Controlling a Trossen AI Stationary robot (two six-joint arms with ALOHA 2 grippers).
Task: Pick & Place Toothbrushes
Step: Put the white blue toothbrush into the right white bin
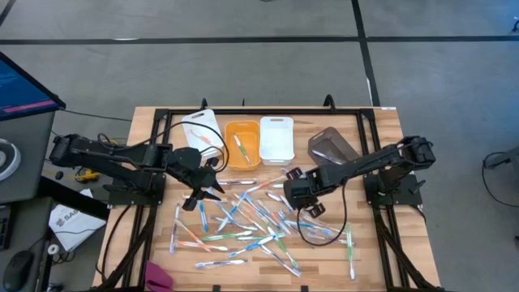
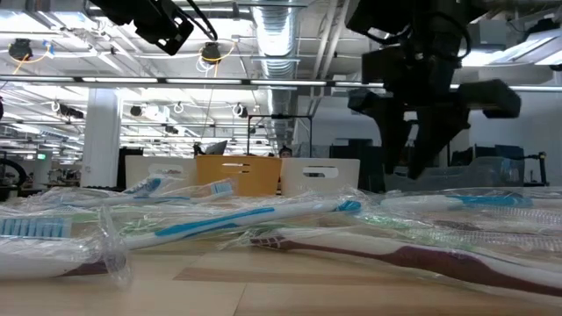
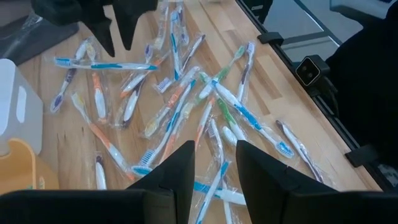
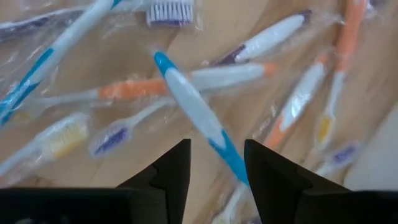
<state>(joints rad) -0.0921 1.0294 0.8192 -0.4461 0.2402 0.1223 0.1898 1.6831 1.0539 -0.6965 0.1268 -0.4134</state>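
Presently, the toothbrushes point(image 1: 243, 219) lie scattered in clear wrappers across the middle and near part of the wooden counter point(image 1: 381, 243), most of them blue and white, with several orange, green and purple ones among them. One green-and-white toothbrush point(image 1: 241, 149) rests inside the orange bin point(image 1: 242, 130) at the far edge, and the white bin point(image 1: 276, 139) just beside it shows nothing inside. A white cutting board point(image 1: 201, 130) lies on the other side of the orange bin, and a dark lid-like tray point(image 1: 332, 146) sits beyond the white bin. The left gripper point(image 1: 212, 191) hangs over the left edge of the pile; its fingers point(image 3: 180, 171) stand apart with nothing between them. The right gripper point(image 1: 285, 191) is low over the right part of the pile, its fingers point(image 4: 174, 165) likewise parted and released, with a blue-and-white toothbrush point(image 4: 196, 112) lying on the counter directly in line with the gap. In the low view that gripper is raised clear of the wrapped brushes, touching none.
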